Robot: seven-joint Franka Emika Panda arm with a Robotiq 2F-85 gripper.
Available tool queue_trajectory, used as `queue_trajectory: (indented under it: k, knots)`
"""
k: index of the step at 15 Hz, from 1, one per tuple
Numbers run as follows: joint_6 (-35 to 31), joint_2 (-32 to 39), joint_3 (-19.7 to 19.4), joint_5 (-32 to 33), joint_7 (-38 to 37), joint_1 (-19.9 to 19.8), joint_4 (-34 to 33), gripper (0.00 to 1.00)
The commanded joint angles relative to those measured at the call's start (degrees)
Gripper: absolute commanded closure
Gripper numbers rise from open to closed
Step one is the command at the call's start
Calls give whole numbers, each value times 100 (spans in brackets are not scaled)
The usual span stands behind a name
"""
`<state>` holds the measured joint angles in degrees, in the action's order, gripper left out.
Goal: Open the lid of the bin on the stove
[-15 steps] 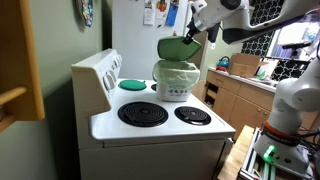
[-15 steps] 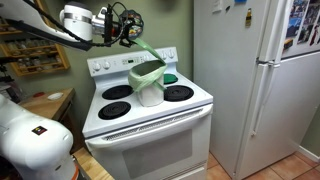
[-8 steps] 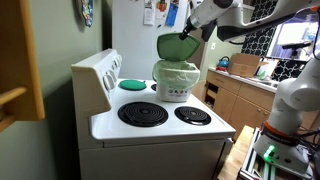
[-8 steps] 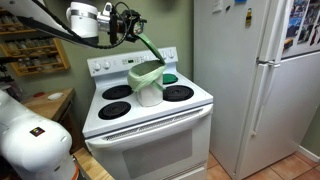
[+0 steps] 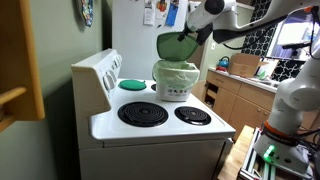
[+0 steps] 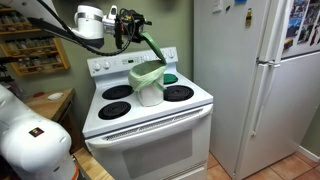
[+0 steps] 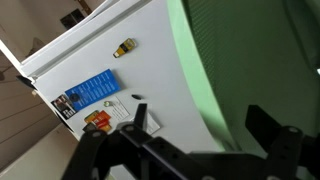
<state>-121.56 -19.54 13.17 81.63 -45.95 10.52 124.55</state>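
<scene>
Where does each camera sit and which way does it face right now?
An exterior view: beside the stove, looking across the burners at the bin and raised lid; the arm enters from the right.
An exterior view: in front of the stove, facing its back panel, fridge at right; arm enters from the left.
Wrist view: on the wrist, facing the fridge door past the lid; the gripper shows along the bottom.
Both exterior views share stove, bin and lid.

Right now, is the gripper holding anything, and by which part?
No: the open gripper only rests against the green lid at its raised free edge, the lid standing steeply over the white bin. In the wrist view that edge runs between the fingers.
</scene>
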Motion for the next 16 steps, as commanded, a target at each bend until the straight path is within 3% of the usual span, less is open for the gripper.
queue_trajectory:
  k: [1, 16]
  knots:
    - [147, 88, -28, 30, -232, 34, -43, 0]
    - [125, -325, -15, -1392, 1512, 219, 47, 0]
